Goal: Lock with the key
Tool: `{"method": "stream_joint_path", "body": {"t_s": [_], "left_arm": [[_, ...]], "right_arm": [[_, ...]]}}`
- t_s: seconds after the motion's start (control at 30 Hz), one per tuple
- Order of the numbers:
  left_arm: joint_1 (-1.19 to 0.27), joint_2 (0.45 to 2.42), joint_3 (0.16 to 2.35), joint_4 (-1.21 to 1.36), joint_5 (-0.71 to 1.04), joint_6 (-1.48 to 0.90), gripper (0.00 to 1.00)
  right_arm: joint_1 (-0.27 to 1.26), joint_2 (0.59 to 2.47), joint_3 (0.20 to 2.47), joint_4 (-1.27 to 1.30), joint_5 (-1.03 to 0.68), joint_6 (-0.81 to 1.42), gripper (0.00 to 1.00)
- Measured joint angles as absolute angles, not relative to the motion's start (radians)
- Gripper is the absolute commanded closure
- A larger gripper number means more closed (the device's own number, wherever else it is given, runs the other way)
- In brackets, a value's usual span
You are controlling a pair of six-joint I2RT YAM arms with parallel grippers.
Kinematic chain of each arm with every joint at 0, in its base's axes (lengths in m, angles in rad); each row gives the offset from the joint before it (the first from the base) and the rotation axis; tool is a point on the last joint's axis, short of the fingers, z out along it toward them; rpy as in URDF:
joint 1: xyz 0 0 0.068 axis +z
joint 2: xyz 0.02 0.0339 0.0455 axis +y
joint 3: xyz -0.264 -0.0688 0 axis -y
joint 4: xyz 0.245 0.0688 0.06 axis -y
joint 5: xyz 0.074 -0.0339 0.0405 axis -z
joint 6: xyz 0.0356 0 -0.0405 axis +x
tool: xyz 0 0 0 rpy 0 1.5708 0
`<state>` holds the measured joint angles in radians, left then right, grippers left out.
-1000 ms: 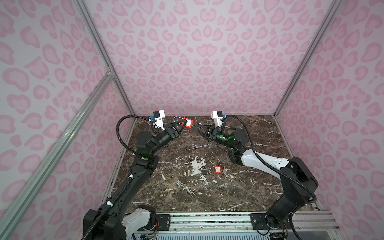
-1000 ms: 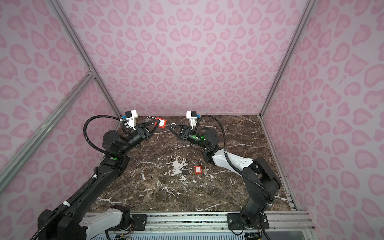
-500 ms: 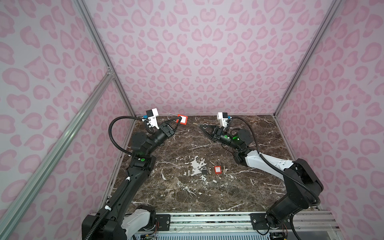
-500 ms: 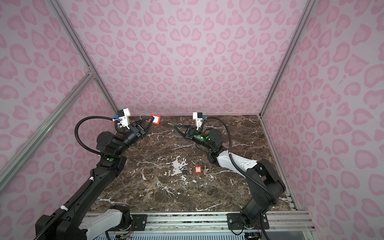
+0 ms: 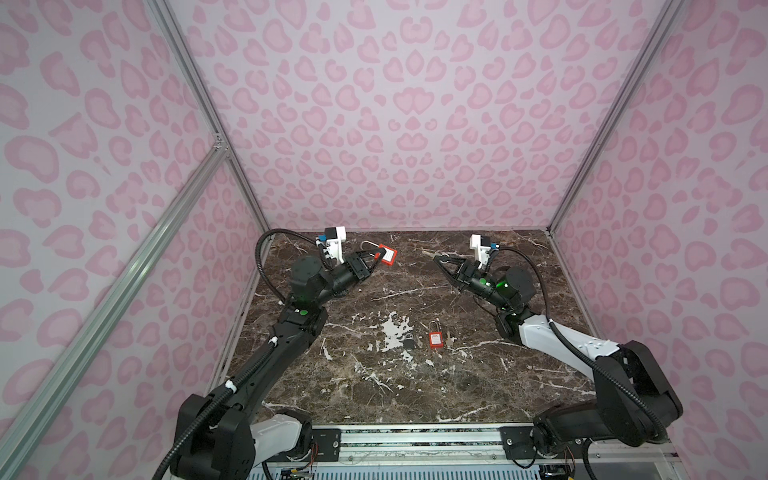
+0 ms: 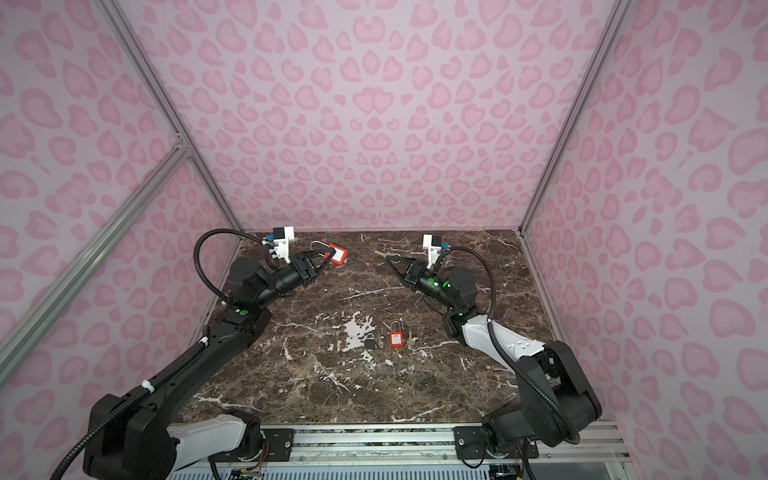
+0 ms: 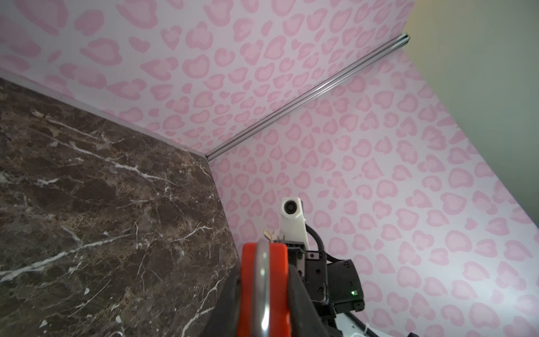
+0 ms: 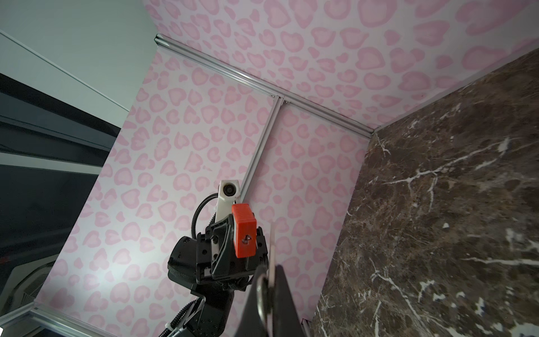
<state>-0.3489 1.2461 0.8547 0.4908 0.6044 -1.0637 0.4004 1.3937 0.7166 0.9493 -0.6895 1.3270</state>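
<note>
My left gripper is shut on a red padlock, held above the back left of the marble table. In the left wrist view the padlock sits between the black fingers, its silver shackle toward the camera. My right gripper is shut on a small metal key whose blade points at the padlock across a clear gap. The right wrist view shows the key edge-on in my gripper, and the padlock's keyhole face turned toward it.
A second red padlock and a small dark padlock lie flat mid-table, with a loose key beside the red one. Pink patterned walls close the back and sides. A metal rail runs along the front edge.
The right gripper has drawn back to the right with the key, widening the gap to the padlock. The left gripper shifted slightly and still holds the padlock.
</note>
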Motion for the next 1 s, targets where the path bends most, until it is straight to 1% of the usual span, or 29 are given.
{"method": "stream_joint_path", "body": {"t_s": [0.07,0.2,0.33,0.47,0.6,0.87,1.0], "left_arm": [[-0.384,1.289,0.869,0.457,0.604,-1.031,0.97],[-0.446,1.404,0.914,0.401,0.618,-0.972,0.97],[-0.508,1.55,0.999,0.334,0.656,-0.928,0.97],[-0.586,1.684,1.1,0.224,0.675,-0.869,0.97],[-0.663,1.817,1.217,0.105,0.677,-0.813,0.97],[-0.78,2.019,1.332,-0.017,0.69,-0.782,0.97],[-0.808,2.088,1.405,-0.058,0.698,-0.775,0.97]], "right_arm": [[0.374,1.338,0.688,0.883,-0.687,1.296,1.0],[0.337,1.199,0.664,0.666,-0.655,1.194,1.0],[0.31,1.054,0.662,0.405,-0.56,1.067,1.0],[0.271,0.936,0.616,0.253,-0.483,0.997,1.0],[0.215,0.857,0.589,0.148,-0.418,0.963,1.0],[0.107,0.789,0.574,0.067,-0.397,0.93,1.0],[0.082,0.778,0.565,0.055,-0.4,0.927,1.0]]}}
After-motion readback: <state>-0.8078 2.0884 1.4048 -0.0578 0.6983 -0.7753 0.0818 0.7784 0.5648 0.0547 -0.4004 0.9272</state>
